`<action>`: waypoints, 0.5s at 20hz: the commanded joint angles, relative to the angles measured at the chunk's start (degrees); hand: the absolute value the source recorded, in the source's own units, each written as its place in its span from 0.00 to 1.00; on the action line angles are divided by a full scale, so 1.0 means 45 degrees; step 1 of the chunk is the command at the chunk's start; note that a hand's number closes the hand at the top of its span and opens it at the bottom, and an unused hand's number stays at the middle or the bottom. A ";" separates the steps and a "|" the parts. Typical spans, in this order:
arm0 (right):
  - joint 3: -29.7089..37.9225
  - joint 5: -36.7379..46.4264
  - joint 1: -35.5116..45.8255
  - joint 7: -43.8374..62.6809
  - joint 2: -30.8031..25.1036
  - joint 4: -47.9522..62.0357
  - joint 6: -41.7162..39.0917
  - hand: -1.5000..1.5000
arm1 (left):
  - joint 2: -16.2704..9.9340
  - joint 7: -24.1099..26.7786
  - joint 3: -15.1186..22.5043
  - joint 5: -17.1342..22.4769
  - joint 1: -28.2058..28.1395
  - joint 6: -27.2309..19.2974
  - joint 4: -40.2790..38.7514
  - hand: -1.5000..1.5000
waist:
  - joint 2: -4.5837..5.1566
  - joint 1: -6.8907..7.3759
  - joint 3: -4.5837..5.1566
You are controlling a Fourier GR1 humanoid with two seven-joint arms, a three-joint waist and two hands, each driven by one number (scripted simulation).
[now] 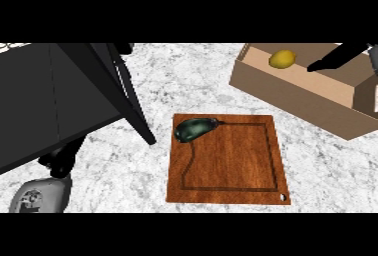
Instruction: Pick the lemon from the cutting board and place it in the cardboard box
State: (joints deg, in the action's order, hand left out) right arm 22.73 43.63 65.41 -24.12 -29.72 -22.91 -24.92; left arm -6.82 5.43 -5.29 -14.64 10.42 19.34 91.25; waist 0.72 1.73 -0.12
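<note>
Marble-patterned counter (pixel 192 80) fills your view, white veined with grey. Nearest you, at the lower left, a grey forearm (pixel 40 195) comes in; its left hand (pixel 63 159) shows only as a dark shape under the black appliance (pixel 59 95), so you cannot tell how its fingers lie. Beside it sits the wooden cutting board (pixel 229 160), with a dark green object (pixel 193 129) resting on its far left corner, too murky to name. Farther off, at the upper right, the cardboard box (pixel 295 87) holds the lemon (pixel 282 58). Just beside the lemon you see the right hand (pixel 332 59), fingers straight and holding nothing, cut off at the edge.
</note>
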 commanded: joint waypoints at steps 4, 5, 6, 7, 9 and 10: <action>0.4191 -0.3786 0.0704 0.1755 -0.0437 0.1687 -0.0083 0.00 | -0.0071 0.0205 -0.0097 -0.0057 0.0283 -0.0085 -0.0421 0.50 | 0.0069 -0.0085 0.0007; 0.4343 -0.3810 0.0536 0.1719 -0.0573 0.1785 0.0638 0.00 | -0.0126 -0.0489 -0.0133 0.0125 0.0730 0.0058 0.0072 0.50 | 0.0120 0.0126 -0.0012; 0.4618 -0.4122 0.0561 0.2023 -0.0755 0.2010 0.0331 0.00 | -0.0038 -0.0286 -0.0097 0.0015 0.0546 -0.0082 -0.0087 0.50 | 0.0080 0.0047 -0.0002; 0.4796 -0.4276 0.0683 0.2279 -0.1511 0.2129 -0.0123 0.00 | 0.0100 -0.0180 -0.0035 -0.0085 0.0751 -0.0273 -0.0170 0.50 | 0.0106 0.0016 -0.0002; 0.5022 -0.4441 0.0286 0.1994 -0.1718 0.2257 0.0365 0.00 | -0.0044 -0.0423 -0.0061 0.0231 0.0575 0.0148 0.0098 0.50 | 0.0153 0.0224 -0.0014; 0.4941 -0.4353 -0.0135 0.1507 -0.1889 0.2258 0.0265 0.00 | 0.0136 0.0126 0.0063 -0.0238 0.0818 -0.0360 -0.0473 0.50 | 0.0237 0.0184 -0.0015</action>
